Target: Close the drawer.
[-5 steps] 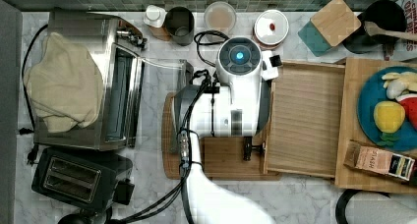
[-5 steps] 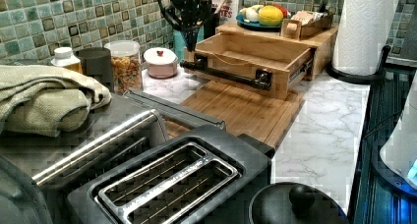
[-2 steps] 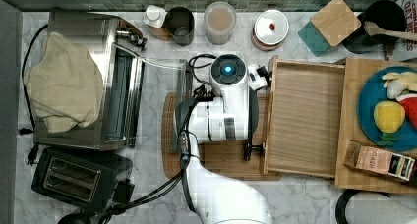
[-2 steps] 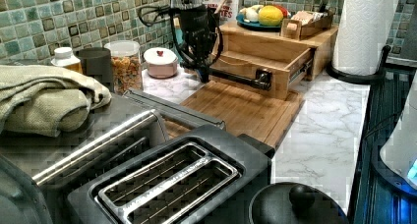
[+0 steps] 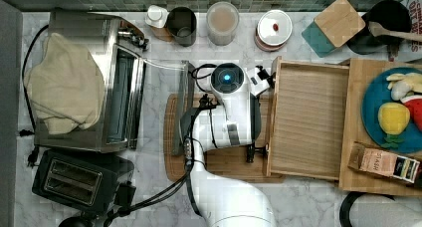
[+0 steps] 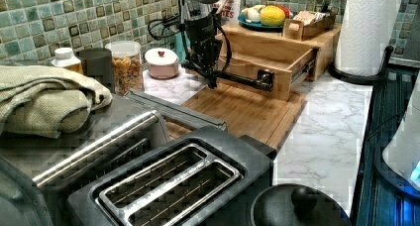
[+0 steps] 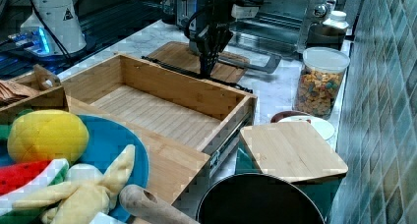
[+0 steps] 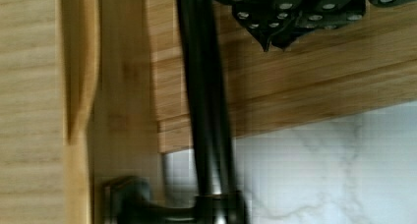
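Top view: you have the drawer (image 5: 309, 120) pulled well out of its wooden cabinet (image 5: 383, 127), floor bare, its front edge toward the top view's left. The arm stands over the cutting board (image 5: 219, 162) just beside that front, a sensible place from which to push the drawer home. The toaster oven (image 5: 99, 82) with a towel (image 5: 62, 82) and the toaster (image 5: 74, 179) lie close together at the top view's left.

Left view: the gripper (image 6: 212, 80) hangs straight down at the black bar handle (image 6: 237, 79), near the handle's far end. You judge contact or near-contact; a push here, off the middle, could skew the drawer on its runners.

Right view: the gripper tip (image 7: 205, 69) sits just outside the drawer's front wall, over the board. The cereal jar (image 7: 319, 81) and the teal box with wooden lid (image 7: 290, 153) stand clear of the travel path.

Wrist view: the handle runs past the fingertips (image 8: 275, 35), which meet in one narrow point with no gap and nothing held. Pinched together suits pushing, not grasping. The drawer is far from closed.
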